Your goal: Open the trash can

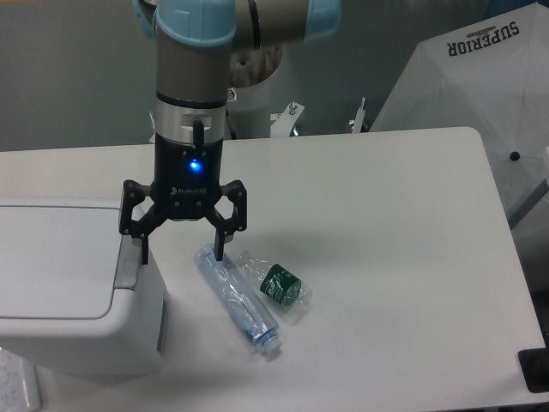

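Large boxy white plastic trash can [73,292] with rounded corners at the left edge of the white table [386,232], flat white lid down, grey push tab [129,268] on its right side. Directly above that right side, black two-finger gripper [182,256] pointing down at a slant from the grey and light-blue arm [193,77], blue light lit on the body, jaws spread wide with nothing between them. Left fingertip [144,256] just over the grey tab, contact not discernible; right fingertip [220,253] down beside the can, over the base end of a clear crushed plastic bottle with a blue cap [238,302]. That bottle lying on its side, slanting away from the can toward the front of the table. Just right of it, touching or nearly so, a second crumpled clear plastic bottle with a dark green label [276,285], also flat on the table. Behind the far right corner of the table, a white umbrella printed with black lettering [480,94].
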